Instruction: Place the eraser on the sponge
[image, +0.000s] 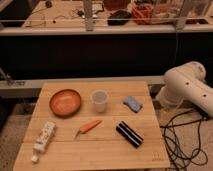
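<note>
The black eraser (129, 134) with two thin white stripes lies flat and slanted on the wooden table (100, 155), near the front right. The light-blue sponge (132, 103) rests a short way behind it, near the table's right edge. Nothing lies on the sponge. A white robot arm (186, 90) bulks just past the table's right side, apart from both things. My gripper is out of view; only the arm's rounded white segments show.
A clear plastic cup (99, 100) stands mid-table, left of the sponge. An orange-brown bowl (65, 102) sits at the back left, an orange carrot-like thing (89, 127) at the middle and a white tube (43, 136) at the front left. Black cables (186, 142) trail on the floor at right.
</note>
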